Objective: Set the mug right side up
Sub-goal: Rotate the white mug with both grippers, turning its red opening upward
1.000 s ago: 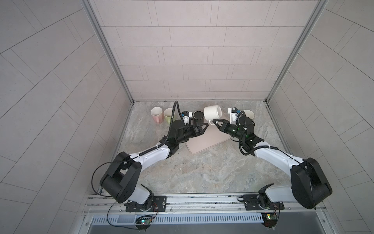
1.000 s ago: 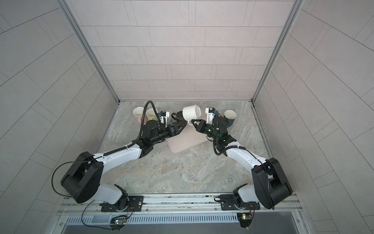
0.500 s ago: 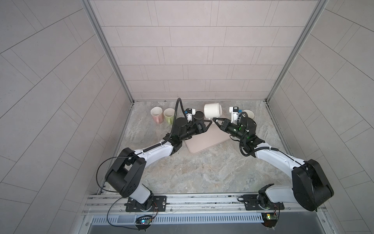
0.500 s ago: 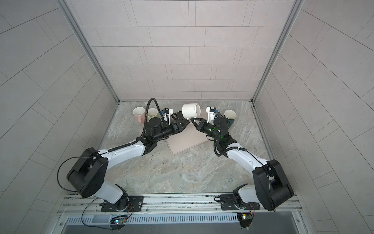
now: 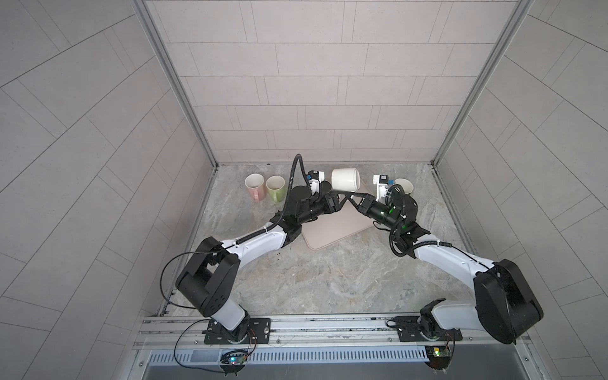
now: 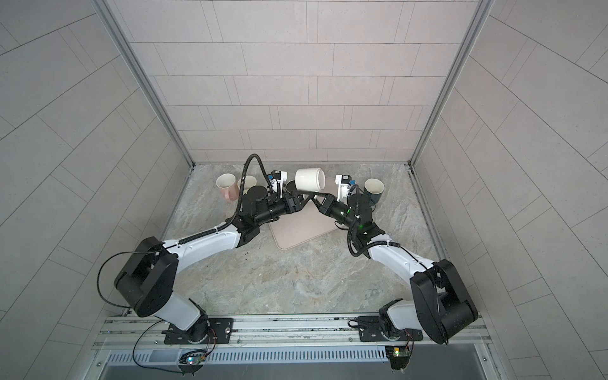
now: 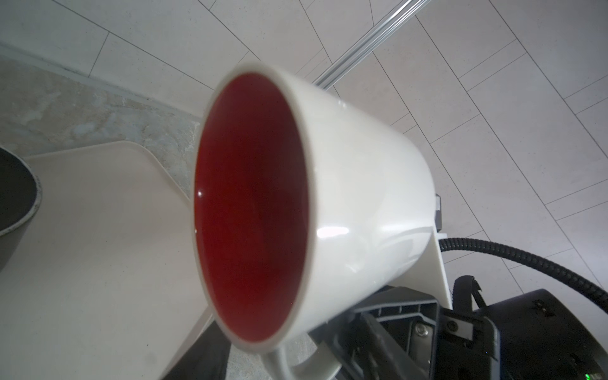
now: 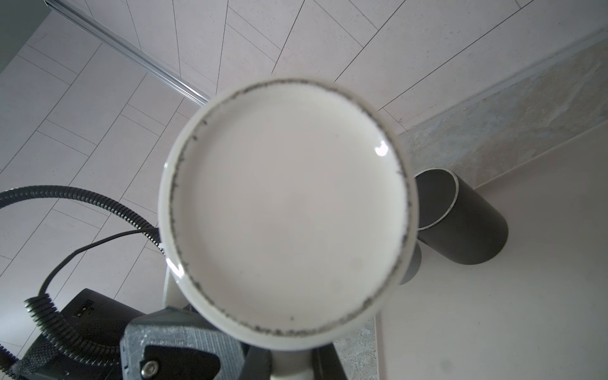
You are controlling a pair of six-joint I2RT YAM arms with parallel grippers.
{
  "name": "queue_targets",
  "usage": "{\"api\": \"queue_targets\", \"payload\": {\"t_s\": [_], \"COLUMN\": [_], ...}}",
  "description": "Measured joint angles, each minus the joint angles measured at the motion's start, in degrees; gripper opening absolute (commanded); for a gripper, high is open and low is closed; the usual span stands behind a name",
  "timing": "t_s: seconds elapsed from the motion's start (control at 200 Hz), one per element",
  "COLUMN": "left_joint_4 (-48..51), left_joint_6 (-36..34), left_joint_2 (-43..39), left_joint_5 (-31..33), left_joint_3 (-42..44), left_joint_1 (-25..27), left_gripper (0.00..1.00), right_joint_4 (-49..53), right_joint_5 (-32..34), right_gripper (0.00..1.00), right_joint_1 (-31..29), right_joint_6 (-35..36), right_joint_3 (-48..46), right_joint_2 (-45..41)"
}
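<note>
A white mug (image 5: 343,179) (image 6: 307,179) with a red inside hangs on its side above the beige tray (image 5: 332,230), handle downward. My right gripper (image 5: 352,197) (image 6: 312,199) is shut on the handle (image 8: 289,368) from below; its wrist view faces the mug's base (image 8: 289,210). My left gripper (image 5: 342,200) (image 6: 302,201) reaches in from the opposite side, right under the mug's mouth (image 7: 250,204). It is open, with a strip of table showing between one dark finger (image 7: 197,362) and the handle (image 7: 286,365). Its other finger is hidden.
A pink mug (image 5: 255,187) and a green mug (image 5: 275,189) stand upright at the back left. A dark grey mug (image 8: 467,223) (image 7: 13,204) stands on the tray behind the left wrist. Another mug (image 6: 374,190) sits at the back right. Tiled walls enclose three sides.
My left gripper has moved in under the mug's mouth and its jaws have narrowed. The right gripper has kept hold of the handle and turned the mug further onto its side.
</note>
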State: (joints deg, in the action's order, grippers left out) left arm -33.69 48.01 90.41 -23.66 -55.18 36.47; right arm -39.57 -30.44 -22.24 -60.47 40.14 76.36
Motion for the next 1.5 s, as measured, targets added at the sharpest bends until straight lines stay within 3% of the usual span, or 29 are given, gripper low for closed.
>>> {"api": "queue_targets", "payload": {"t_s": [0.445,1.046,1.191,1.216,1.266,1.496], "left_joint_4": [-4.7,-10.0,-10.3,-10.1,-9.4,-7.1], "left_joint_6": [2.0,3.9,4.0,4.0,4.0,4.1], "left_joint_2": [-0.1,0.1,0.3,0.3,0.3,0.1], "left_joint_5": [0.7,-0.2,-0.5,-0.4,-0.1,0.7], "left_joint_3": [0.2,2.2,2.2,2.2,2.2,2.3], "left_joint_1": [0.1,-0.1,-0.4,-0.4,-0.5,-0.6], "left_gripper": [0.41,0.32,0.25,0.20,0.00,0.00], "right_joint_4": [-5.7,-8.2,-8.2,-8.2,-8.2,-6.3], "right_joint_5": [-0.3,-1.0,-0.8,-0.7,-0.7,-0.1], "right_gripper": [0.00,0.00,0.00,0.00,0.00,0.00], "right_joint_1": [0.1,0.2,0.5,0.5,0.5,0.1], "right_joint_6": [-2.7,-1.9,-1.7,-1.5,-0.9,2.9], "right_joint_3": [-0.3,-0.3,-0.3,-0.3,-0.3,-0.4], "right_joint_2": [0.7,2.1,2.3,2.3,2.3,2.4]}}
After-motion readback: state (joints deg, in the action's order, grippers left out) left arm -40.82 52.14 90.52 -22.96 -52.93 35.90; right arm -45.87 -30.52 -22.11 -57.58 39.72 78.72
